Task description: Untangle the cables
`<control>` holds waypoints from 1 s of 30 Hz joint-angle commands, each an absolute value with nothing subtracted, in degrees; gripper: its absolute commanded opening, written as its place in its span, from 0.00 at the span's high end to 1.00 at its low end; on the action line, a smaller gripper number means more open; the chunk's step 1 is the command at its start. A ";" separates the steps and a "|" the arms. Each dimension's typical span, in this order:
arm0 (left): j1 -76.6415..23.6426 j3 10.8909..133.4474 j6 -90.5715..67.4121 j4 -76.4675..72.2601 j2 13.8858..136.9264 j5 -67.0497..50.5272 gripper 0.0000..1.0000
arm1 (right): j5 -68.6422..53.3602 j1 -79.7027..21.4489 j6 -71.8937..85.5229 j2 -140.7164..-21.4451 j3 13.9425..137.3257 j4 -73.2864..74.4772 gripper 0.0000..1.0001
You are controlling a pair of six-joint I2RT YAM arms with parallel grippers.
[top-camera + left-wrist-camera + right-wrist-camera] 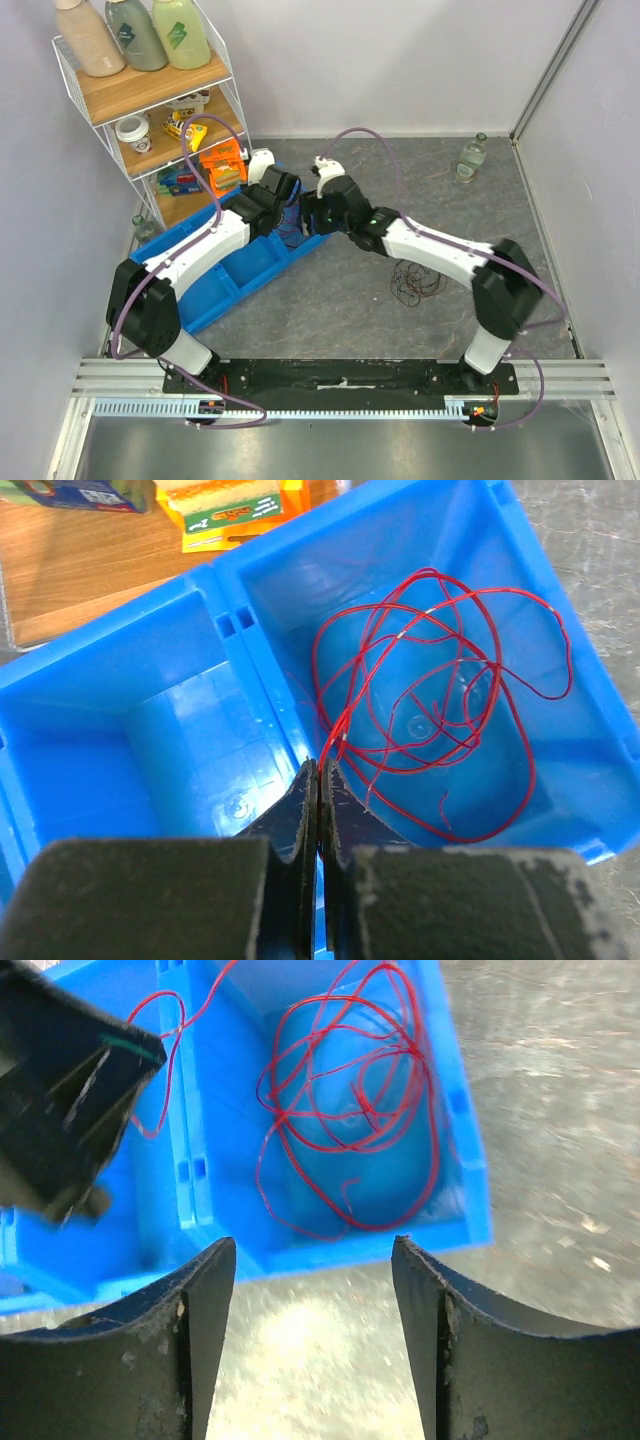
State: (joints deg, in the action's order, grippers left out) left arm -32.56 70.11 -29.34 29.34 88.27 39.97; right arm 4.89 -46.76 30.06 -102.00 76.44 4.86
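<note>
A thin red cable (440,705) lies in a loose loopy bunch in the end compartment of the blue tray (110,700). My left gripper (322,770) is shut on one strand of it, above the divider wall between two compartments. My right gripper (313,1245) is open and empty, over the table just outside the tray's long front wall; the red cable (350,1110) lies beyond it. In the top view both grippers, left (287,203) and right (315,213), meet over the tray's far end. A dark bunch of thin cables (415,278) lies on the table beside the right arm.
A wire shelf rack (150,90) with bottles and boxes stands at the back left, close to the tray. A glass bottle (472,157) stands at the back right and a small one (145,228) by the rack's foot. Walls close in both sides.
</note>
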 commanded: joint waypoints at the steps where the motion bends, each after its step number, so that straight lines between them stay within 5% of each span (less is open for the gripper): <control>1: -32.34 69.97 -31.38 29.71 87.10 44.65 0.98 | 10.36 -45.80 28.48 -87.74 69.72 8.26 0.28; 13: -31.99 71.54 -18.91 20.06 93.06 41.15 0.98 | 18.37 -41.31 26.98 -59.34 50.72 14.67 0.23; 17: -31.73 76.10 -21.52 22.40 97.90 40.95 0.73 | 18.54 -41.22 28.30 -54.94 47.03 17.92 0.23; 22: -31.64 75.51 -25.92 23.56 92.84 36.93 0.20 | 18.63 -41.13 29.44 -52.39 44.04 20.30 0.23; 30: -31.55 66.54 -27.69 21.71 76.05 25.60 0.19 | 31.19 -38.33 32.25 -52.38 47.63 29.08 0.25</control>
State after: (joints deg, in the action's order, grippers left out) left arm -31.88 69.71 -25.15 24.32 84.68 32.25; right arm 22.35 -40.47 29.87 -52.75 44.31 24.16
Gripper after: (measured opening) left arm 0.811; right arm 0.758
